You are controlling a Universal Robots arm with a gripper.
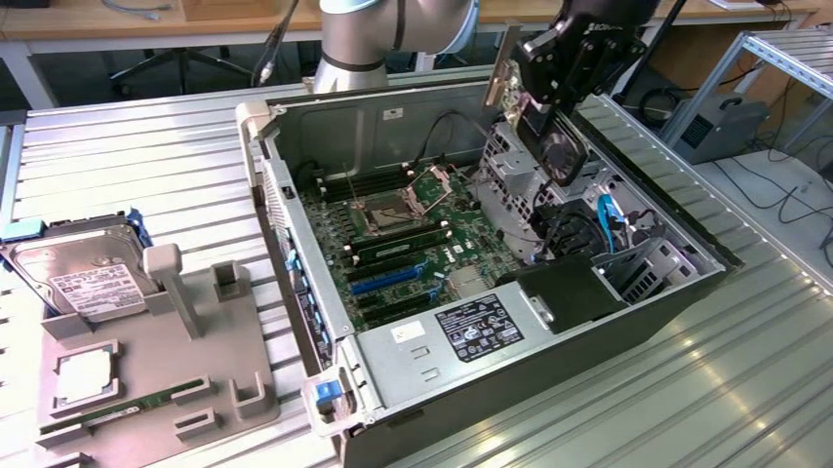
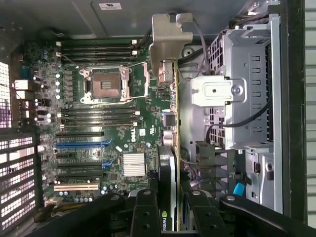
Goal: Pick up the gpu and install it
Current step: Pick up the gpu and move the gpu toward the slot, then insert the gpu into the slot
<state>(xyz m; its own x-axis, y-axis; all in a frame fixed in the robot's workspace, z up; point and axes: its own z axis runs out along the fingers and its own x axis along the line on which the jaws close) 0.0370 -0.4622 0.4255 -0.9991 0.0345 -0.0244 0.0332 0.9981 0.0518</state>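
Gripper (image 1: 557,93) (image 2: 169,203) was clamped on the gpu (image 1: 563,146) (image 2: 167,168), a flat card with a green board, black cooler face and silver end bracket. One finger sat on each flat face.

The card hung on edge above the open black-and-grey computer case (image 1: 677,283) (image 2: 296,98), clear of it and not seated in any slot. In the wrist view it lined up over the strip inside the case between the green motherboard (image 1: 404,234) (image 2: 98,123) and the silver perforated drive cage (image 1: 514,175) (image 2: 247,89). Its bracket end was near the case's wall on the arm's side.

The long blue expansion slot (image 1: 390,280) (image 2: 81,144) inside the case was bare and off to the side of the card.

The square silver CPU socket (image 1: 390,210) (image 2: 103,86) in the case had its latch frame raised.

The grey moulded parts tray (image 1: 156,361) sat well apart from the case, toward the exterior view's left. It held a silver hard drive with a white label (image 1: 85,278) and a slim green RAM stick (image 1: 124,405).
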